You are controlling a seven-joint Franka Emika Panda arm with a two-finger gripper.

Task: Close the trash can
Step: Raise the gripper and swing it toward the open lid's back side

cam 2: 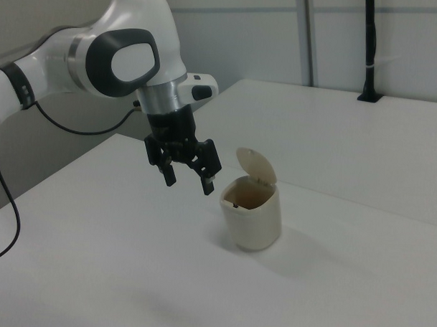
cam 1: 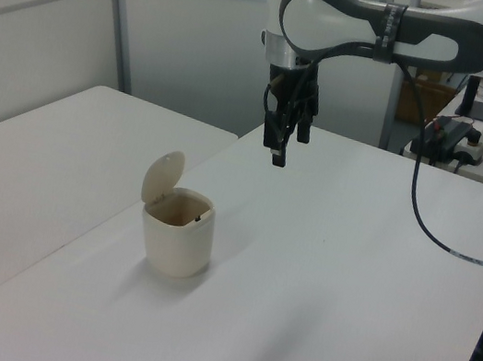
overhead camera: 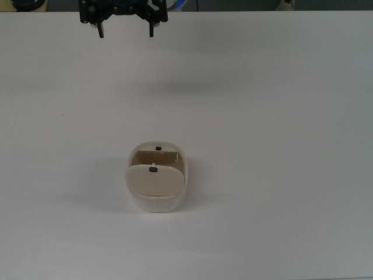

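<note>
The trash can (overhead camera: 157,185) stands on the white table (overhead camera: 280,116), lid (overhead camera: 152,180) raised. At its 12 o'clock in the top view, well apart, the fingers (overhead camera: 126,29) hang spread, holding nothing.

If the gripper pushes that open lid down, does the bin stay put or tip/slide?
The trash can looks like small thin plastic, and what shows of its inside looks empty, so it is probably light and may slide on the smooth table. Its lid stands upright on one edge; a sideways shove there could tip it. The gripper hangs apart, open.
</note>
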